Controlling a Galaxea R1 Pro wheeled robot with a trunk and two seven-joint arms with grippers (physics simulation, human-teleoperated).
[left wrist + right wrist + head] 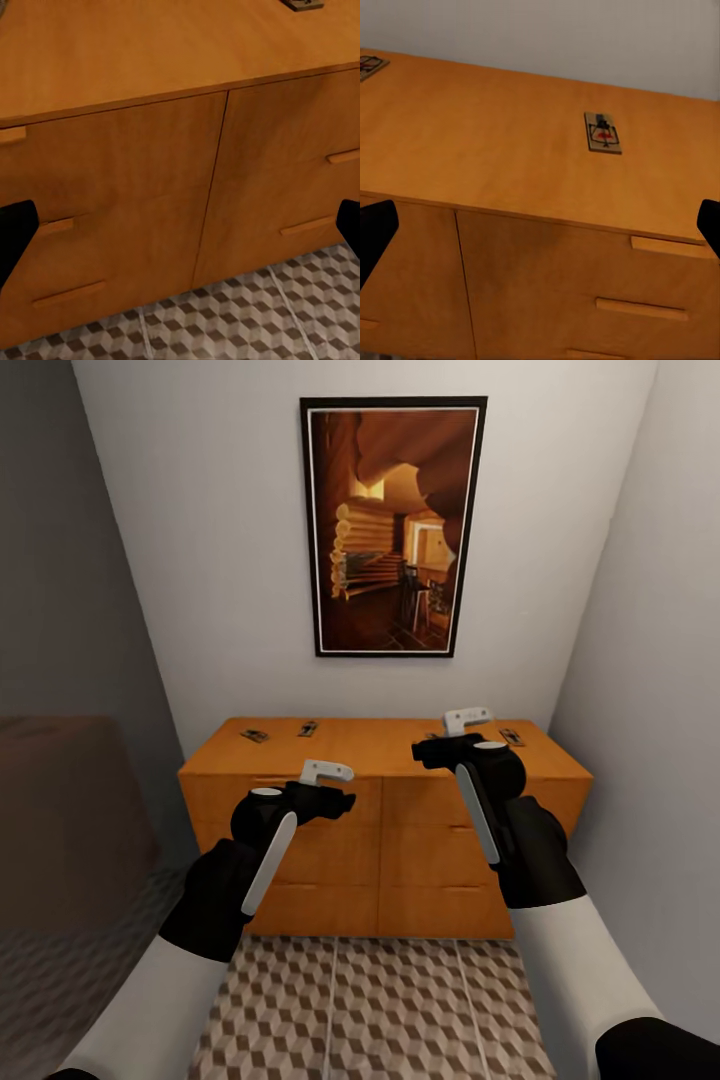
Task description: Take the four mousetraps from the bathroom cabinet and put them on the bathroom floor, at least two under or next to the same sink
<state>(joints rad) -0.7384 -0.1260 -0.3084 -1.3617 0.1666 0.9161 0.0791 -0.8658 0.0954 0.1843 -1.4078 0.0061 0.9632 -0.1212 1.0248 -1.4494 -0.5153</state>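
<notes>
Left gripper (335,788): hung in front of the cabinet's upper drawers, below the top's edge; fingers (15,236) spread wide, nothing between them.
Right gripper (450,745): held over the cabinet top's right part, above the surface; fingers (376,229) spread wide, empty.
Mousetraps: all lay flat on the cabinet top. One (254,736) sat at the left rear, a second (308,729) just right of it, a third (512,737) at the right rear beyond the right gripper. In the right wrist view, one trap (602,133) lay mid-top with a red spot on its board (no lettering readable), another (369,65) at the far edge.
Cabinet (400,860): orange-brown, drawers shut, bar handles (641,308) on the fronts; stood against the white wall.
Floor (380,1010): cube-pattern tiles, running up to the cabinet's base.
Picture (393,527): black-framed, on the wall above the cabinet, showing a log interior; no writing legible.
</notes>
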